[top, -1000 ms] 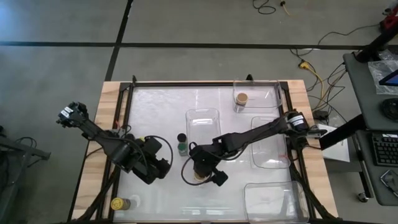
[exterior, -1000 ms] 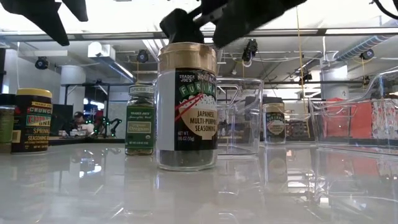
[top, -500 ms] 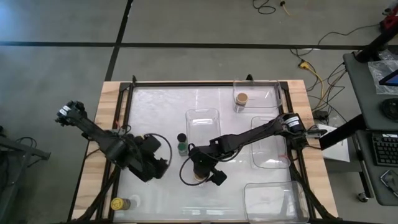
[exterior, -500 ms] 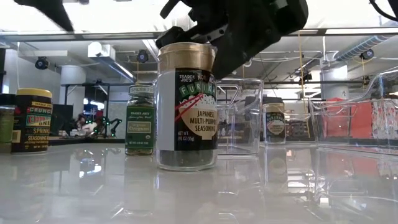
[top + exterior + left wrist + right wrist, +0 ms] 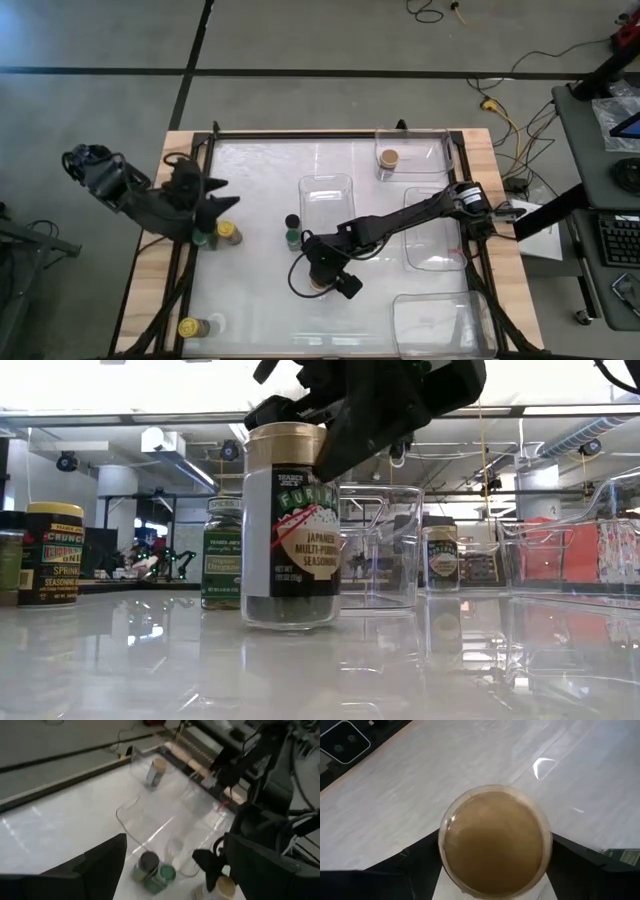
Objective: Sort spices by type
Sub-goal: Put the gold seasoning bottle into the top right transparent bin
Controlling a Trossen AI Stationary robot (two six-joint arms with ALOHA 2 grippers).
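Observation:
The spices are small jars. A furikake jar with a tan lid [image 5: 291, 525] stands near the table's middle, and my right gripper [image 5: 318, 272] is shut on its lid. A black-lidded jar [image 5: 292, 221] and a green-lidded jar [image 5: 293, 238] stand just left of it. Two more jars [image 5: 217, 235] stand by the left edge, under my left gripper [image 5: 222, 196], which hangs open above them and holds nothing. A yellow-lidded jar [image 5: 187, 327] stands at the near left. Another tan-lidded jar [image 5: 388, 158] stands in the far tray. My right gripper pinches the round rim of the jar's tan lid [image 5: 451, 822] between its two fingers [image 5: 417, 862], one on each side. The fingers come slanting down from above. The jar stands upright with its base on the table [image 5: 291, 622].
Clear plastic trays stand at the table's middle [image 5: 326, 203], far right [image 5: 430, 150], right [image 5: 432, 235] and near right [image 5: 440, 325]. A black frame rail [image 5: 330, 134] runs round the tabletop. There is free room between the left jars and the middle ones.
My left gripper has risen and drawn back toward the table's left edge, tipping upward and staying open. This has uncovered the two jars by the left edge. The furikake jar under my right gripper has shifted slightly sideways on the table.

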